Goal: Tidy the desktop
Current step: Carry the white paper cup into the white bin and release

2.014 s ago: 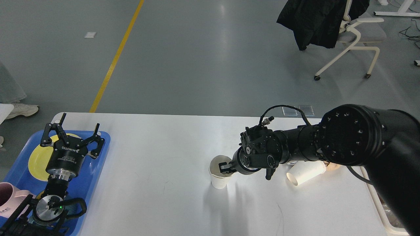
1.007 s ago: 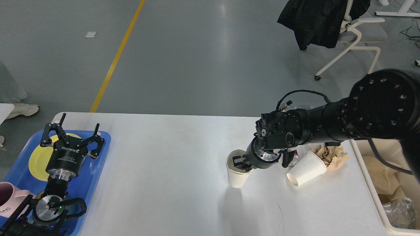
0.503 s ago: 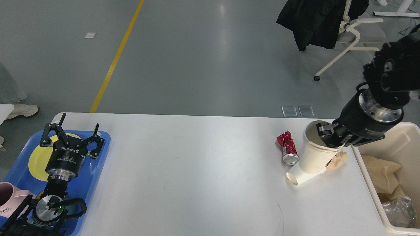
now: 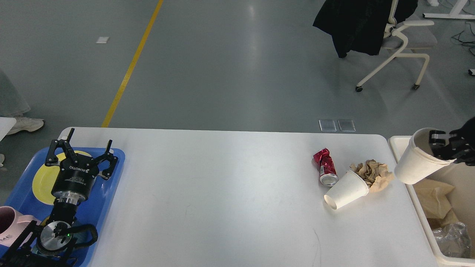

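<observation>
white desk [image 4: 222, 207] spanning most of the lower view, rounded corners, matte top mostly bare across the middle.

right gripper [image 4: 443, 146] at the far right edge, clamped on the rim of a white paper cup [image 4: 417, 163], one finger inside the mouth and the other outside. cup lifted clear of the desk, tilted, hanging at the far-left corner of the cream bin [image 4: 430, 237] that stands just beside the desk's right end. inside the bin: crumpled brown paper [image 4: 432, 200] and a clear plastic bag [image 4: 454, 239].

on the desk's right part, a close cluster: crushed red can [image 4: 325, 167] lying on its side, a second white paper cup [image 4: 345, 190] tipped over with its base toward the camera, and a wad of brown paper [image 4: 373, 172] touching that cup's mouth. can just beside the lying cup (touching or not, cannot tell).

left gripper [image 4: 79, 152] at the far left, fingers spread wide and empty, hovering over a blue tray [image 4: 107, 196] at the desk's left end. on the tray: a yellow plate [image 4: 42, 181] partly hidden by the arm, and a pink mug [image 4: 9, 226] cut off by the frame edge.

beyond the desk: grey floor with a yellow line [image 4: 130, 66], and a white office chair [image 4: 402, 44] draped with a black garment [image 4: 356, 22].
</observation>
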Action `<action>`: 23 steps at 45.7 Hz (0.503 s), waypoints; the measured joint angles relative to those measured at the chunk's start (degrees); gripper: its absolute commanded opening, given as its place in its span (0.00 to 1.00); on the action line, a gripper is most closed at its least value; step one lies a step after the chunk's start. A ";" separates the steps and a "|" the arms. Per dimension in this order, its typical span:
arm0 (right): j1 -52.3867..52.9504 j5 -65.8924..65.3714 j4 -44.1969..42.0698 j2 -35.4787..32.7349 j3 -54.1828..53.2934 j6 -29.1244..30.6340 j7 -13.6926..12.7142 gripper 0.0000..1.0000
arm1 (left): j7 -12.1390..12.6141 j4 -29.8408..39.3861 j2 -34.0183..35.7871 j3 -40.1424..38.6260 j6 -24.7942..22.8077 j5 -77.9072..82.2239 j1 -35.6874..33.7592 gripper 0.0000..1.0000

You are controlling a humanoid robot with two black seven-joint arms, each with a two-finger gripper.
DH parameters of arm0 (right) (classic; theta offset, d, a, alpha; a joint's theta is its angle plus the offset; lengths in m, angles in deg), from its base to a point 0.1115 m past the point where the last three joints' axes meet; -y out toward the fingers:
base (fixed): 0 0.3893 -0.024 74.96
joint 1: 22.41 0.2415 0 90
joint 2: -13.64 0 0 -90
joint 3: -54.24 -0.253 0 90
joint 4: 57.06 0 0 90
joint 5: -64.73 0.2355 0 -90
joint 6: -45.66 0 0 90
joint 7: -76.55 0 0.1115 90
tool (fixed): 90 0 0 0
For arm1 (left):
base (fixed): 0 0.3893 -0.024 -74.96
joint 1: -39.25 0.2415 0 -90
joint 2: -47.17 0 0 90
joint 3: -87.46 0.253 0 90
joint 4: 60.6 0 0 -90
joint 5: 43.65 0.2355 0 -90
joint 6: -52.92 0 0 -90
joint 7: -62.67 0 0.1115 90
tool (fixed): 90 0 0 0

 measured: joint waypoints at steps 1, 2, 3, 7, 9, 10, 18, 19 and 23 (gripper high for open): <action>-1.86 -0.45 -1.41 -1.64 0.01 -1.06 -0.15 0.00 | 0.00 0.00 0.00 0.00 0.00 0.00 0.00 0.96; -3.84 -0.95 -3.02 -3.27 -0.05 -1.99 -0.24 0.00 | 0.00 0.00 0.00 0.00 0.00 0.00 0.01 0.96; -5.92 -1.41 -4.89 -4.90 -0.24 -2.80 -0.33 0.00 | 0.00 0.00 0.00 0.00 0.00 0.00 0.01 0.96; -16.00 -2.57 -15.10 -10.88 -2.46 -4.60 -0.47 0.00 | 0.00 0.00 0.00 0.00 0.02 0.00 0.01 0.96; -20.99 -2.71 -19.98 -12.94 -4.50 -4.83 -0.48 0.00 | 0.00 0.00 -0.02 0.00 0.02 0.00 0.01 0.96; -24.16 -2.77 -22.83 -14.05 -6.09 -4.91 -0.48 0.00 | 0.00 0.00 -0.03 0.00 0.02 0.00 0.01 0.96; -49.05 -2.92 -42.28 -17.72 -21.69 -5.55 -0.44 0.00 | 0.00 0.01 -0.04 0.00 0.02 0.00 0.01 0.96; -52.78 -2.90 -45.05 -17.69 -23.92 -5.68 -0.44 0.00 | 0.00 0.02 -0.03 0.00 0.02 0.00 0.01 0.96; -64.68 -2.74 -54.21 -16.41 -31.33 -6.62 -0.47 0.00 | 0.00 0.03 -0.04 0.00 0.02 0.00 0.01 0.96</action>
